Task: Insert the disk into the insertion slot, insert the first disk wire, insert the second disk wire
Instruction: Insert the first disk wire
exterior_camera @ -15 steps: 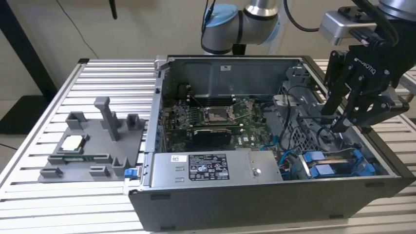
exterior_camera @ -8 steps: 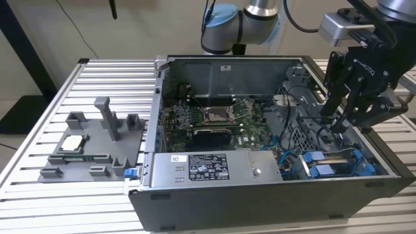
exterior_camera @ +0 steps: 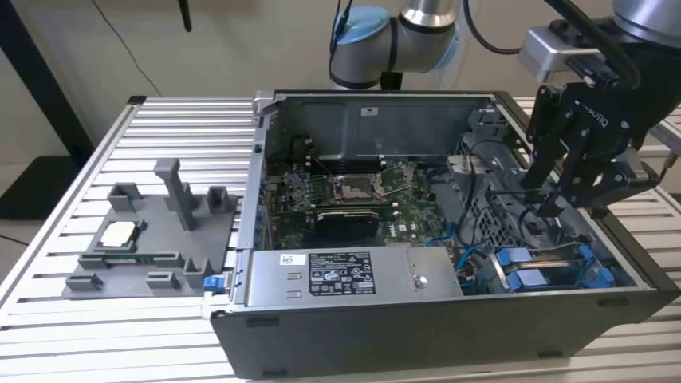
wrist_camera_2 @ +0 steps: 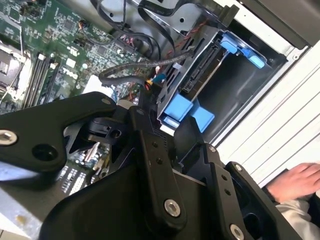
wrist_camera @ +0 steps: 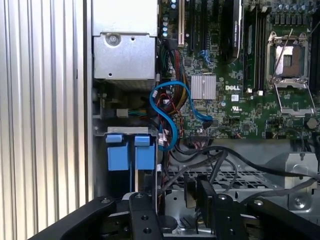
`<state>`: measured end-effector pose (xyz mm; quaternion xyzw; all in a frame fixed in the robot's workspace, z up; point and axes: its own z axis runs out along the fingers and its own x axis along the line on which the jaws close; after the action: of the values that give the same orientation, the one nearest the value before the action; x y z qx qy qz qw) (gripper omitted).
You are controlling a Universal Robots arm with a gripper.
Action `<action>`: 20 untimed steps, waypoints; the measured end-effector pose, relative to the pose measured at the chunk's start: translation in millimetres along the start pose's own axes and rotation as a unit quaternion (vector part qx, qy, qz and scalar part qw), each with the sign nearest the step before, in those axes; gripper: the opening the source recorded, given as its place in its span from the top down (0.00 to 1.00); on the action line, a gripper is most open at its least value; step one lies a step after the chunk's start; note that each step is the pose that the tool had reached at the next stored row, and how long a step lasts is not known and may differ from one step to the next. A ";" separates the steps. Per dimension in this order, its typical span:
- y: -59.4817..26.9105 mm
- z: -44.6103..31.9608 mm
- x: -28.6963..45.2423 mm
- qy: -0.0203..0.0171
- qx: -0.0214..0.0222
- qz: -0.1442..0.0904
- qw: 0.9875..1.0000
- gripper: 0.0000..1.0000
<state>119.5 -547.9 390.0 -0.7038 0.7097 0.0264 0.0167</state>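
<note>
The end effector [exterior_camera: 564,206] is hanging inside the open case [exterior_camera: 426,327], at the exterior view's right, just above the drive bays. It is part open, not clenched or gripping a cable. Below it, toward the exterior view's lower right, two blue frames [exterior_camera: 537,271] are sitting side by side. In the second wrist view the disk [wrist_camera_2: 200,67] is lying within the slot [wrist_camera_2: 172,67], close beside the end effector, with its connector edge showing. That edge is looking bare, so I am judging the first step done and both wire steps left, though a plug could be hiding from these angles. In the first wrist view black cables [wrist_camera: 235,157] are trailing loosely across the metalwork near the end effector, with blue cables [wrist_camera: 172,107] looping over the motherboard [wrist_camera: 240,100] beyond them. I cannot tell which black cable is the second wire. A person's hand [wrist_camera_2: 300,180] is waiting outside the case, over the slatted worktop [exterior_camera: 64,335]. A grey fixture [exterior_camera: 149,231] is standing at the exterior view's left, well apart from the work.
</note>
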 end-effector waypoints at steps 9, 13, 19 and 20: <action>-0.9 5.6 -0.3 -0.014 0.000 0.000 1.000 0.62; -1.2 5.6 -0.2 -0.015 0.000 0.000 1.000 0.74; -1.3 6.4 -0.2 -0.015 0.000 0.000 1.000 0.81; -1.4 6.8 -0.2 -0.015 0.000 0.000 1.000 0.81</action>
<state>120.8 -547.3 383.3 -0.7037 0.7091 0.0368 0.0270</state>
